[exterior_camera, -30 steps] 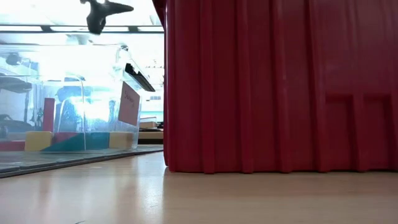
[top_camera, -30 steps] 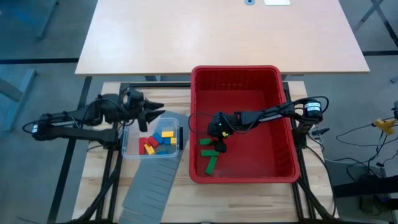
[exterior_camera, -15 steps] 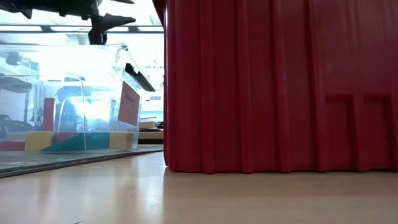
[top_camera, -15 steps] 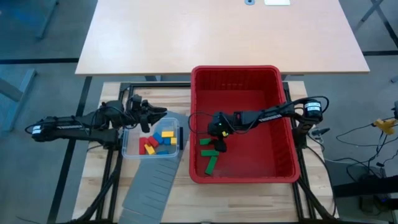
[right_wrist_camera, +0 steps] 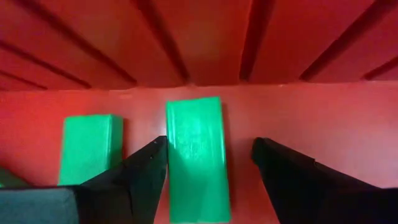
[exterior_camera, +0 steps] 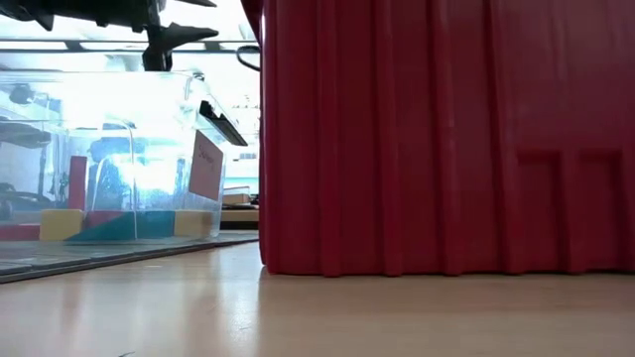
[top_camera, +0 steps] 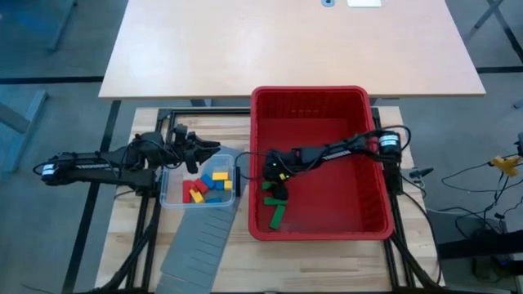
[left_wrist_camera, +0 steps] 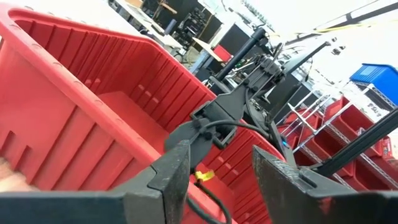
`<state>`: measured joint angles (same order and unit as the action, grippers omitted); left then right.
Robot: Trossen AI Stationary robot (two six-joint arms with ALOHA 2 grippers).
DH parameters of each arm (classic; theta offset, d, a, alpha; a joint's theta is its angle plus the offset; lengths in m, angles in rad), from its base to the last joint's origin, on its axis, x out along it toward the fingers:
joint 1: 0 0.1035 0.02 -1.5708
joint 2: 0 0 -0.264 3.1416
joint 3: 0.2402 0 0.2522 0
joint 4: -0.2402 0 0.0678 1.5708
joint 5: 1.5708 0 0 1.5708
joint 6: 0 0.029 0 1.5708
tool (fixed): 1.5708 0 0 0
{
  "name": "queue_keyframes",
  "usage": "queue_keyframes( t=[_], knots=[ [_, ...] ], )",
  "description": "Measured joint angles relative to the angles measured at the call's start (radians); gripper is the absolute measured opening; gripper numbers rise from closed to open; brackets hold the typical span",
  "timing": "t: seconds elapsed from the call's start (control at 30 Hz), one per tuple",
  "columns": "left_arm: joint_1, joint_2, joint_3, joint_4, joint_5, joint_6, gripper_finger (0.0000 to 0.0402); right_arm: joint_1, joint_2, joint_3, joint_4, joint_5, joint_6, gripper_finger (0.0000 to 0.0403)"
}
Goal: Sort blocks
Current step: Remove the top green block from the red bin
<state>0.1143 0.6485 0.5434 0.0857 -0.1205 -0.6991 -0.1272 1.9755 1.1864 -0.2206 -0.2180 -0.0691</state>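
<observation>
A red bin (top_camera: 369, 214) holds green blocks (top_camera: 278, 216) near its left wall. My right gripper (top_camera: 274, 180) reaches down into the bin, open. Its fingers stand on either side of one green bar (right_wrist_camera: 196, 124) that lies flat on the bin floor, with a second green bar (right_wrist_camera: 90, 148) beside it. A clear tub (top_camera: 173, 196) left of the bin holds yellow (top_camera: 219, 175), red (top_camera: 194, 194) and blue blocks. My left gripper (top_camera: 212, 149) hovers level above the tub's far rim, open and empty (left_wrist_camera: 219, 149).
A grey slotted panel (top_camera: 196, 245) lies under and in front of the tub. The bin's left wall (right_wrist_camera: 186, 43) rises close behind the green bars. A pale tabletop (top_camera: 286, 41) lies beyond the bin. In the low view the bin's near wall (exterior_camera: 446, 139) fills the right side.
My right gripper has moved down and toward the bin's left wall, over the green bars. My left gripper has sunk a little toward the tub and rolled slightly, then kept still.
</observation>
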Motion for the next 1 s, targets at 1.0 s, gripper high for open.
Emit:
queue_keyframes(
  t=[1.0],
  knots=[
    [0.0, 0.027, 0.001, 0.084, 0.0, 0.055, 0.0151, -0.024, -0.343, 0.089, -0.276, 0.037, 0.206, 0.0113]
  ],
)
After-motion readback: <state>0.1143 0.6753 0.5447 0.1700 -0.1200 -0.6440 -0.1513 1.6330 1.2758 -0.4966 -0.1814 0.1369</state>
